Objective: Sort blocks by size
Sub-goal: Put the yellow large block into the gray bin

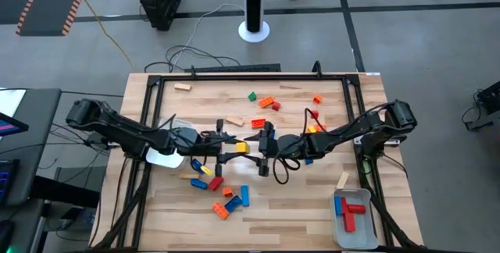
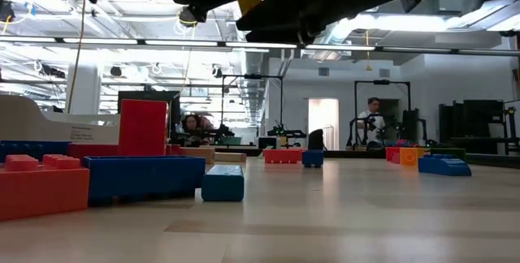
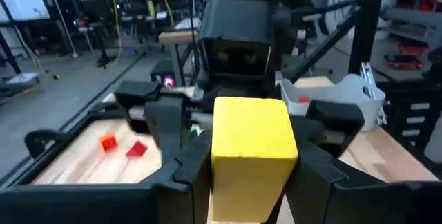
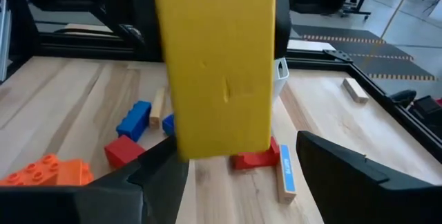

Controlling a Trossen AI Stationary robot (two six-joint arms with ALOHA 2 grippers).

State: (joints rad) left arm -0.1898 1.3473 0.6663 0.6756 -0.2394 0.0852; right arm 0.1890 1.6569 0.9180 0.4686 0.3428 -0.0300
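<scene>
I hold the yellow block [image 1: 241, 148] at mid-table, above the wood, my left claw [image 3: 243, 175] clamped on its sides. My right claw [image 1: 262, 150] faces it from 3 o'clock, fingers spread wide on either side of the block's far end without touching it. From my right wrist the block [image 4: 215, 65] fills about a quarter of the sight and its top is cut off. Loose blocks [image 1: 221, 190] lie toward 7 o'clock, partly hidden under my arms; I cannot count them surely. More lie at 12 o'clock. One white tray [image 1: 367, 236] at 4 o'clock holds two red pieces and one blue. Another tray [image 1: 162, 159] sits under my left arm, mostly covered.
</scene>
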